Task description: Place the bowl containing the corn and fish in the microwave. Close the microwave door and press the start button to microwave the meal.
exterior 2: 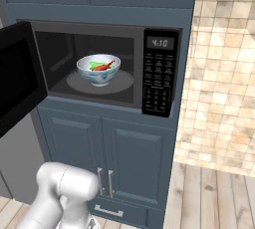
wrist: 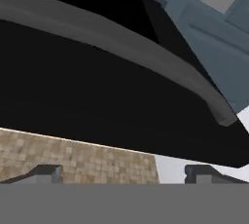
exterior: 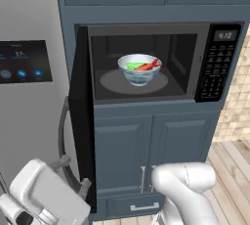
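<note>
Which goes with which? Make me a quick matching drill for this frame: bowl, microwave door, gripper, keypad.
Column 1:
1. bowl
2. microwave door
3. gripper
4. keypad

Column 2:
a. swung open to the left
b. right of the cavity
c. on the turntable inside
d. open, close to the door's grey handle

Pairs: 1-c, 2-a, 3-d, 4-b

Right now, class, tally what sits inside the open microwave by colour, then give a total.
White: 1, the bowl on the turntable
Green: 1, the corn in the bowl
Red-orange: 1, the fish in the bowl
Total: 3
</note>
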Available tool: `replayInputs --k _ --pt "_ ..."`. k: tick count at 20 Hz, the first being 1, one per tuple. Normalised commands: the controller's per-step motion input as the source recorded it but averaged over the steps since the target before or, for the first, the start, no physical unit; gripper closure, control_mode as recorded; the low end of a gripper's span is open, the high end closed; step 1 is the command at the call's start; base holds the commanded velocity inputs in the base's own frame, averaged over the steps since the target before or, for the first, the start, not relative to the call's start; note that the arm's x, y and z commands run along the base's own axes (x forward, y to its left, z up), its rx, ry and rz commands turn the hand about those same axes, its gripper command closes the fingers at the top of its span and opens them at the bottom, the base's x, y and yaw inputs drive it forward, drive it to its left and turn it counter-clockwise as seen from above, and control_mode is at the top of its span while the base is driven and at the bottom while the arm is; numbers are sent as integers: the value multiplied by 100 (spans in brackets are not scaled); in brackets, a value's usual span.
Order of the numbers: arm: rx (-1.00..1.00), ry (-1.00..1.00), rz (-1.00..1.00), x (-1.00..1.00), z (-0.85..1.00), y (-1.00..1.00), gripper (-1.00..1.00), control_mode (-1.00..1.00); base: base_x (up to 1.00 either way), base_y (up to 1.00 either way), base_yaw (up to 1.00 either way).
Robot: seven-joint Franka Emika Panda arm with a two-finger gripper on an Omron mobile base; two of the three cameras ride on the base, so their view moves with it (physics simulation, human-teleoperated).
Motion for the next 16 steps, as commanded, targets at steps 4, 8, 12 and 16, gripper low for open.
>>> replayInputs --k 4,8,12,16 --pt "-10 2 -7 6 -9 88 -100 -100 0 0 0" --pt "0 7 -12 33 -14 61 -100 -100 0 0 0" --pt "0 4 -14 44 -12 52 -100 -100 0 0 0" --pt "0 2 -16 53 -10 22 -100 -100 0 0 0"
